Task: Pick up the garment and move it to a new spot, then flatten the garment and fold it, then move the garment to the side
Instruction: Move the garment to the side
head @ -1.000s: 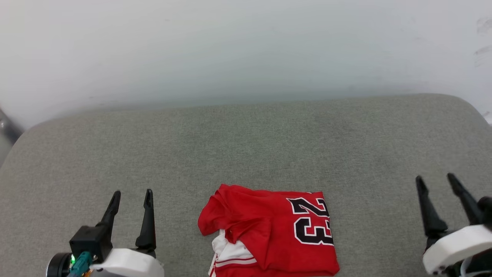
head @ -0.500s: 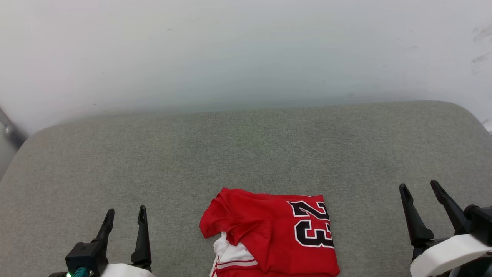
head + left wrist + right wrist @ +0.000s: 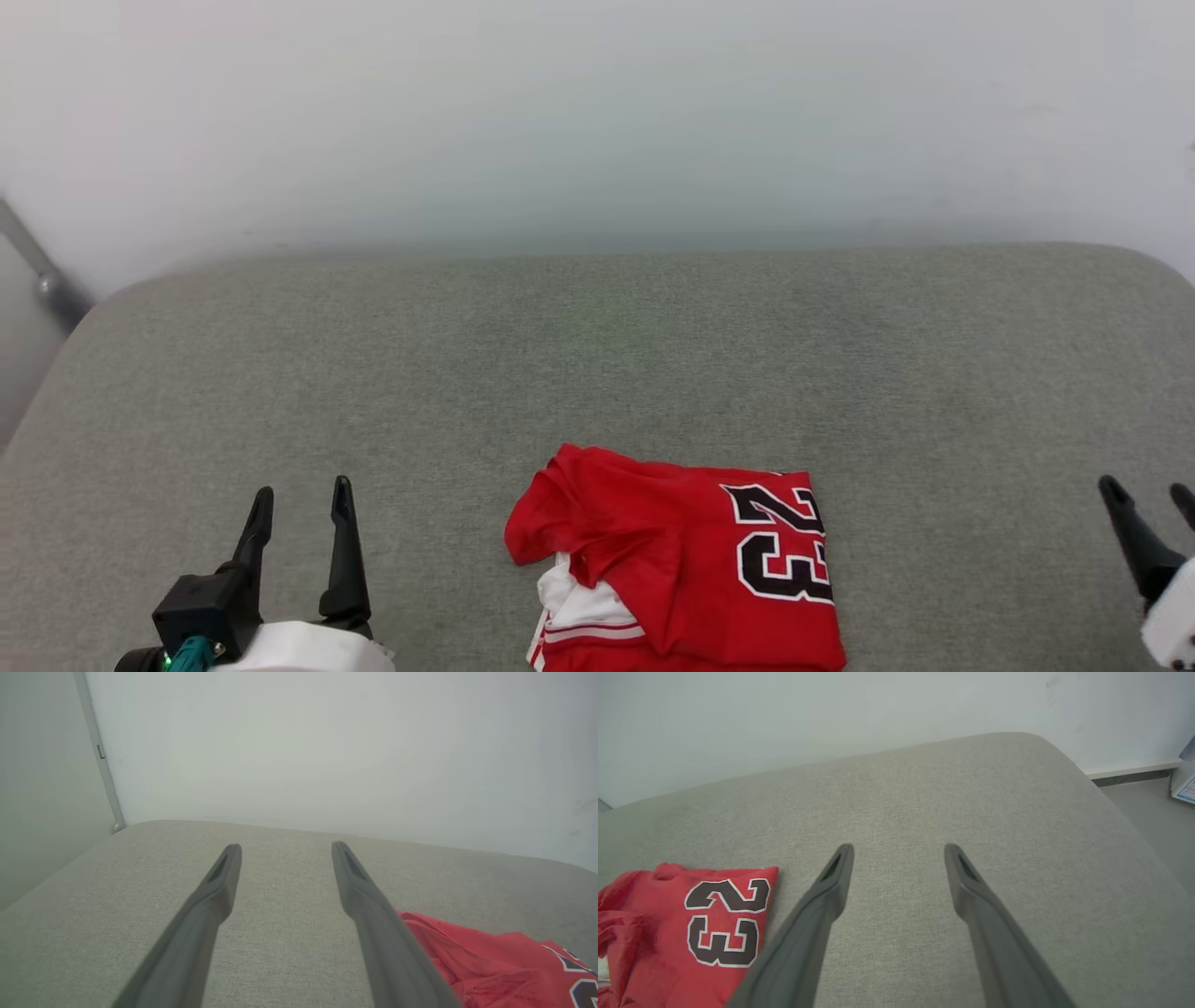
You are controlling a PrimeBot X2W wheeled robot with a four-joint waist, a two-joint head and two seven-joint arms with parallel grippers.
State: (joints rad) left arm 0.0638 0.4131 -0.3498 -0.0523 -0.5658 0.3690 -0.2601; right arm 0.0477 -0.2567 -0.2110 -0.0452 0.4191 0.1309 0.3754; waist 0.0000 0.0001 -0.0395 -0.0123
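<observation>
Both arms have drawn back over the last second. The left gripper (image 3: 301, 490) sits low by the cushion's (image 3: 597, 355) near left corner, and the right gripper (image 3: 1145, 485) has slid almost off the near right. Part of that shift is the view itself moving. Both jaws stand wide and empty. The garment (image 3: 681, 560) lies at the middle of the near edge, "23" up, touched by neither gripper. It looks folded already, so moving it aside is probably what remains.
</observation>
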